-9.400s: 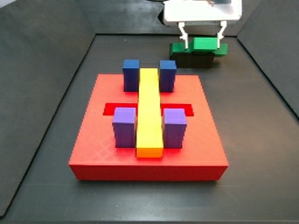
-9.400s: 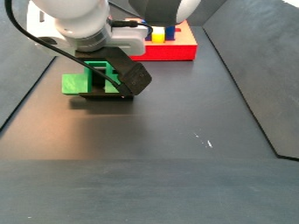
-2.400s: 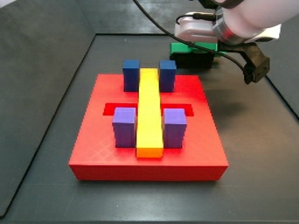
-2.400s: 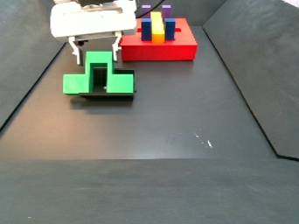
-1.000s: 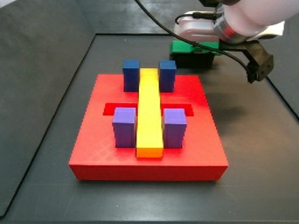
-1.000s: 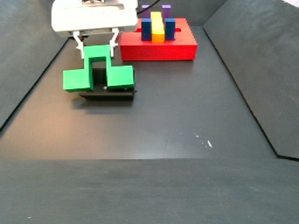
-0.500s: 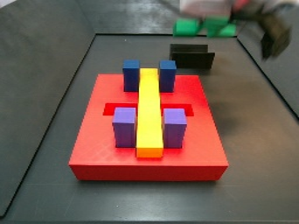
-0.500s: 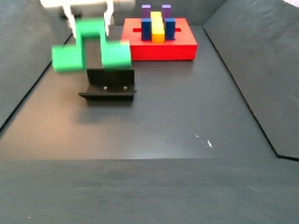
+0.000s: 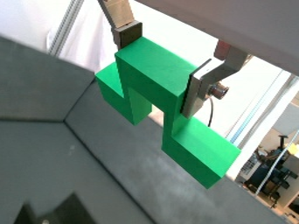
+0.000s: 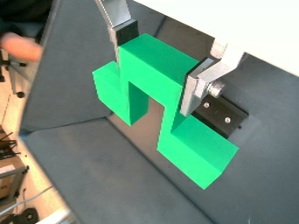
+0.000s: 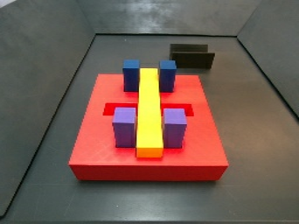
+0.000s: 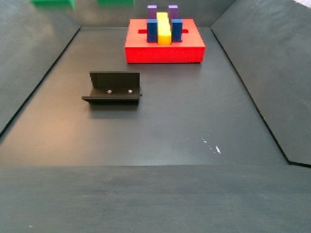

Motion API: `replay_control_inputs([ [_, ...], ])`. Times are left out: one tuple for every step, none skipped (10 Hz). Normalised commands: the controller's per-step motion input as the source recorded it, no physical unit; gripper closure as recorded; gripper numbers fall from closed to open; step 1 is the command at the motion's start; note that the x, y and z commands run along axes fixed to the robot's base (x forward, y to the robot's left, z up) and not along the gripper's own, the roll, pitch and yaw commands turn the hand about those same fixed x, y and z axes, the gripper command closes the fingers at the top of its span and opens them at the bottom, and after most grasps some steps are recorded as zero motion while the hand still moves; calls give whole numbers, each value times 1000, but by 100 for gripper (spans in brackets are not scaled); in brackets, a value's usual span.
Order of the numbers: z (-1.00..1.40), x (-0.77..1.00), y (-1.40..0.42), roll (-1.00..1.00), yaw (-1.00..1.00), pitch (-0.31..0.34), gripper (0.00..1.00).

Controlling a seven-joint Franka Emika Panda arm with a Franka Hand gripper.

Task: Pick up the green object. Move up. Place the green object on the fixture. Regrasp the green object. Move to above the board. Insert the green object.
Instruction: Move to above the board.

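Up off the floor, the gripper (image 9: 170, 63) pinches the green object (image 9: 158, 107) by its raised middle; side views mostly just catch the bare fixture (image 12: 112, 89).

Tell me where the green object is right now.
The green object is clamped between the gripper's fingers in both wrist views, lifted off the fixture, only its edge showing in a side view.

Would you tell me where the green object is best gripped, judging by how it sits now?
Grip the green object across its raised middle, from the top side opposite its wide base; the gripper already holds it so in both wrist views, where parallel flat faces suit the fingers.
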Motion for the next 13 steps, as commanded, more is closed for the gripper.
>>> replay_control_inputs([
  [272, 24, -12, -8, 13, 101, 100],
  [273, -1228, -1400, -1000, -31, 3, 100],
  [310, -1254, -1400, -1000, -26, -21, 100],
  [315, -1334, -1400, -1000, -18, -44, 100],
  [274, -1400, -1366, -1000, -13, -62, 100],
  [293, -1400, -1366, -1000, -12, -64, 100],
  [169, -877, -819, -1000, -8, -78, 100],
  [96, -618, -556, -1000, -10, -71, 100],
  [47, -237, -181, -1000, -28, -52, 100],
  [26, -144, -92, -1000, -30, -57, 100],
  [7, -89, -24, -1000, -32, -62, 100],
  [14, -81, -3, -903, -32, -71, 100],
  [1, -77, 12, -673, -23, -71, 100],
])
